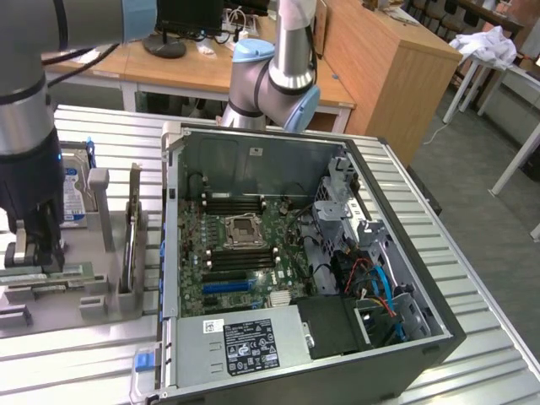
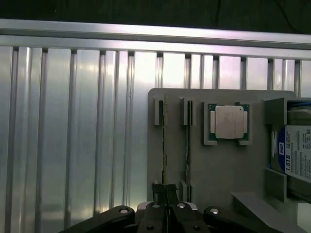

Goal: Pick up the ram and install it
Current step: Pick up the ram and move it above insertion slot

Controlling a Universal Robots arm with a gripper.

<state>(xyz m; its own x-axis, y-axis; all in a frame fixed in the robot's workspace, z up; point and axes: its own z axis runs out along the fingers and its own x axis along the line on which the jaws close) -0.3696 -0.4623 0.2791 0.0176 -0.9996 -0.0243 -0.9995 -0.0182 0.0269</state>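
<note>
Gripping the ram by its edge, my claw is closed on it as it hangs above its slot of the grey holder, with a second stick just beside it. In the exterior view, my claw sits at nine o'clock from the open computer case on the ribbed bench.

"WD" and "1.0TB" on hard drive label
</note>
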